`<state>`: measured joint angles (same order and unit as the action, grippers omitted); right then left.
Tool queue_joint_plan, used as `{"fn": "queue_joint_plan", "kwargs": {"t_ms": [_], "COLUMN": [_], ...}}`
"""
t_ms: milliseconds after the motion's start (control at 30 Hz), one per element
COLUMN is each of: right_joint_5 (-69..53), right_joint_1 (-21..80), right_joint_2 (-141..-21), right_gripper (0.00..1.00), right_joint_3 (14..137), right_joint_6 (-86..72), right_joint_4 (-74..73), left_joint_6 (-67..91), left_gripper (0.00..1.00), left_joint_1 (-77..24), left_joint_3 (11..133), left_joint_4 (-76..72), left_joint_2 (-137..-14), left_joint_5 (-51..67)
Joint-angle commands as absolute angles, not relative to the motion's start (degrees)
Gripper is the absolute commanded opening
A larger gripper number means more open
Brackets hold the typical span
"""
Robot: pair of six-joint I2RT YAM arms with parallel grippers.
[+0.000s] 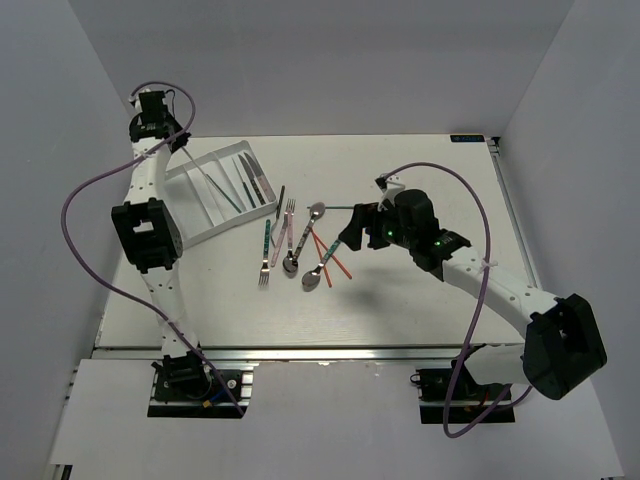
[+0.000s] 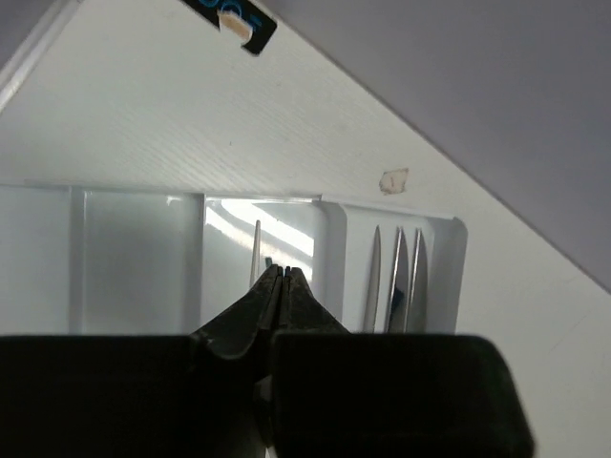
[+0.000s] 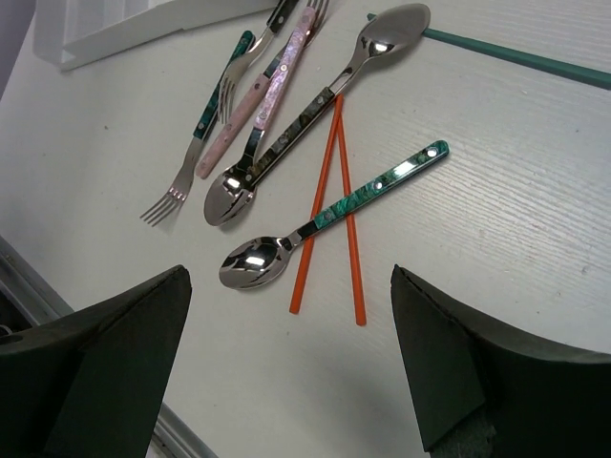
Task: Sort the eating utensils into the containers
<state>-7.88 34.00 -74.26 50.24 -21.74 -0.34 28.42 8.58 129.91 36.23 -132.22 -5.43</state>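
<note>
Worktop: the white wood-grain worktop carries a white rectangular plastic cutlery tray at its far left, and loose utensils lie near its middle.
Tray contents: three metal knives lie side by side in the end compartment. A thin teal stick lies aslant in the compartment beside them.
Left claw: it hangs over the tray with its fingertips pressed together. Whether anything is nipped between them cannot be told.
Right claw: it is spread wide and hovers above the loose utensils, touching none.
Under the right claw: a teal-handled metal spoon lies across two crossed orange chopsticks.
Nearby: a dark-mottled-handled spoon, a pink-handled fork and a teal-handled fork overlap on the tray side of that spoon. A long teal chopstick lies apart.
</note>
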Motion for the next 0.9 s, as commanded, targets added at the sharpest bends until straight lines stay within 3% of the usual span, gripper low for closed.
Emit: {"fn": "queue_joint_plan", "kwargs": {"t_ms": [0,200,333,367,400,467,567,600,767,833,867], "right_joint_5": [-8.61,-8.26,-8.00,-7.74,-7.65,-7.21,-7.38,-7.03,-7.82,-5.55,-4.93], "right_joint_1": [33.14,32.87,32.78,32.78,32.78,32.70,32.35,32.26,30.68,30.15,29.97], "right_joint_2": [-74.09,-77.25,-78.66,-79.10,-79.71,-82.08,-85.60,-86.56,-96.22,-102.28,-104.65], "right_gripper": [0.89,0.89,0.89,0.89,0.89,0.89,0.89,0.89,0.89,0.89,0.89], "right_joint_3": [50.62,53.35,55.02,56.06,56.94,59.05,63.45,65.63,73.55,78.54,81.18], "right_joint_6": [-19.60,-19.69,-19.69,-19.60,-19.43,-17.86,-14.26,-13.11,-2.66,5.07,7.45], "right_joint_4": [1.32,0.70,1.05,1.05,0.88,0.09,-1.41,-1.32,-3.50,-6.14,-7.89], "left_joint_6": [26.45,27.95,28.39,28.39,28.48,29.09,29.97,29.97,29.27,29.01,28.22], "left_gripper": [0.00,0.04,0.34,0.50,0.56,0.69,0.73,0.96,0.98,0.98,0.98], "left_joint_1": [7.82,7.74,7.38,7.12,6.77,6.68,6.68,6.59,6.59,6.68,6.68], "left_joint_3": [132.29,124.62,125.33,124.81,123.41,122.52,121.73,121.38,117.18,110.34,100.73], "left_joint_4": [40.36,35.15,35.42,35.33,34.98,35.50,37.61,37.97,40.08,38.42,35.10], "left_joint_2": [-132.01,-131.74,-131.23,-129.92,-129.12,-127.02,-124.20,-123.23,-113.75,-103.14,-98.75], "left_joint_5": [-1.95,2.09,3.25,2.99,2.47,0.63,-3.93,-4.22,-3.17,-1.76,-1.24]}}
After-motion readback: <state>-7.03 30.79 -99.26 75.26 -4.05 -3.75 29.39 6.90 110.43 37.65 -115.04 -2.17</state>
